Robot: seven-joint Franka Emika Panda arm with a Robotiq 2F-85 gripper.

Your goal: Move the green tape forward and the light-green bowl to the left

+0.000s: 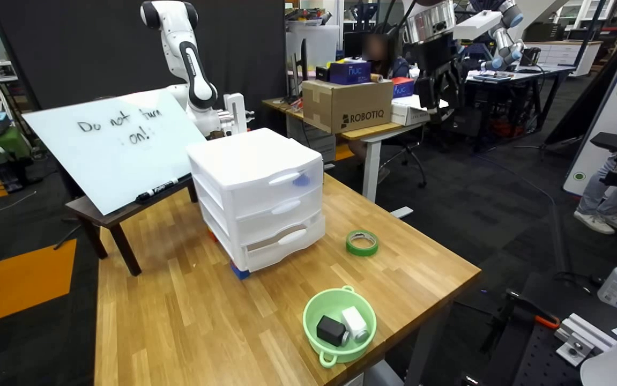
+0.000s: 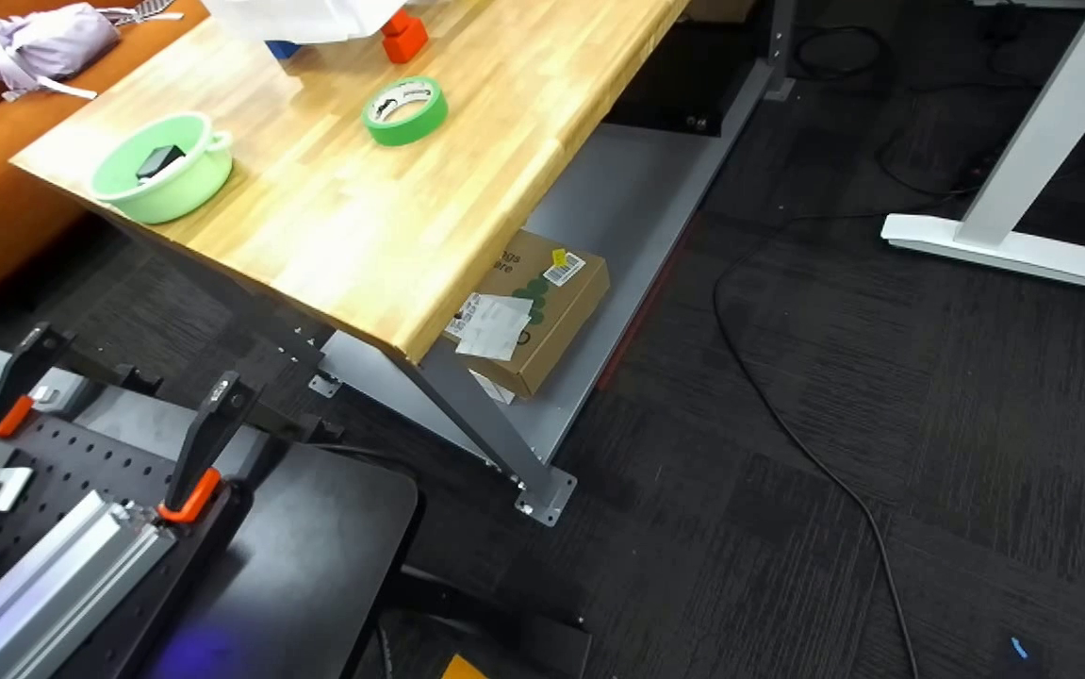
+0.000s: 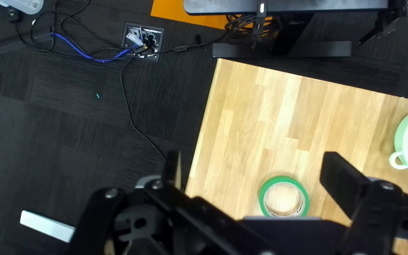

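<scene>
Wht drawers (image 1: 259, 199) nr grn tape (image 1: 362, 251)

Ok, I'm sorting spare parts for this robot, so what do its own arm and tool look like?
The tool is black, with blocky fingers and round silvery screw heads in the wrist view. In an exterior view, the visible end of the arm is shiny, silvery and rounded, with dark cables beside it. I can't make out any markings on either.

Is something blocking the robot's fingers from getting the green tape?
Nothing visible stands in the way: the fingers are open, and the green tape lies uncovered on the table. The white drawer unit stands beside the tape, not between.
</scene>
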